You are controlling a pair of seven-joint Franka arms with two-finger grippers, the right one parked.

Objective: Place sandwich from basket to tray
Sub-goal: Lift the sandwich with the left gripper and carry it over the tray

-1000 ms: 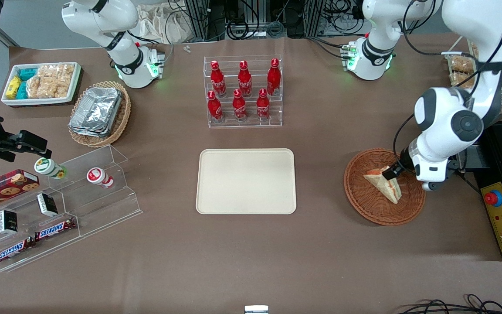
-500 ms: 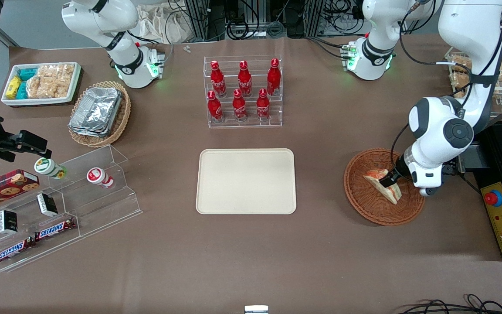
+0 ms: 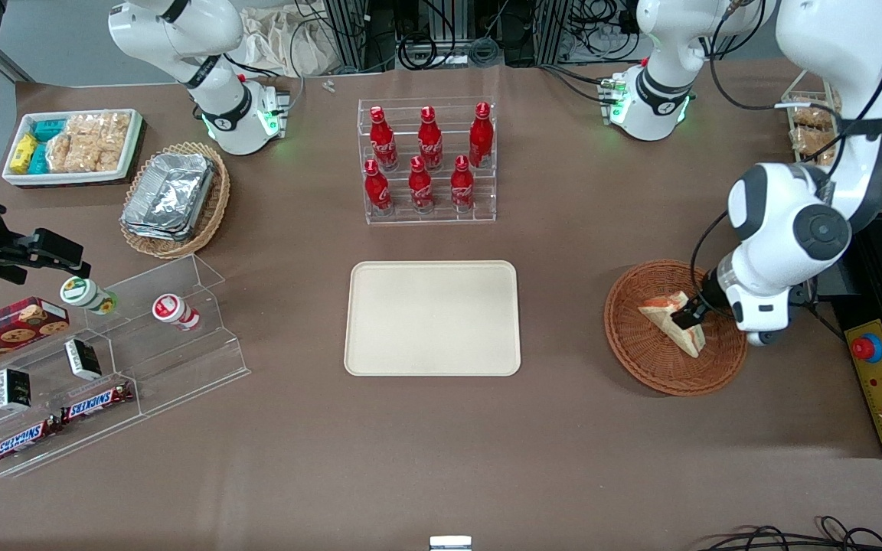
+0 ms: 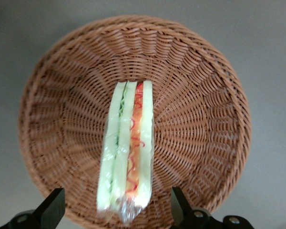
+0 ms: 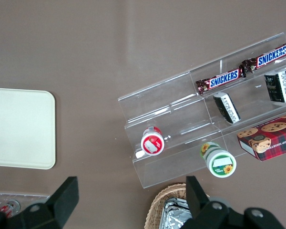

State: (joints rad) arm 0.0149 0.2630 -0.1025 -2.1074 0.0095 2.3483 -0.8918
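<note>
The sandwich (image 3: 667, 323), a wrapped pale wedge with red, orange and green layers, lies in the reddish-brown wicker basket (image 3: 626, 338) toward the working arm's end of the table. My left gripper (image 3: 690, 315) is above the basket, over the wedge's thick end. In the left wrist view the sandwich (image 4: 128, 148) runs between the two black fingers (image 4: 54, 209), with a gap on each side, so the gripper (image 4: 117, 204) is open and is still above it. The basket's woven wall (image 4: 205, 67) rings the sandwich. The cream tray (image 3: 432, 317) lies bare at mid-table, also seen as the tray (image 5: 19, 129) in the right wrist view.
A clear rack of red bottles (image 3: 427, 161) stands farther from the front camera than the tray. A control box with a red button (image 3: 881, 383) sits beside the basket at the table's end. A tan basket of foil containers (image 3: 173, 199) and an acrylic snack stand (image 3: 104, 360) lie toward the parked arm's end.
My left gripper has shifted a little above the sandwich's thick end while the arm above it swayed. The sandwich and basket have stayed where they were.
</note>
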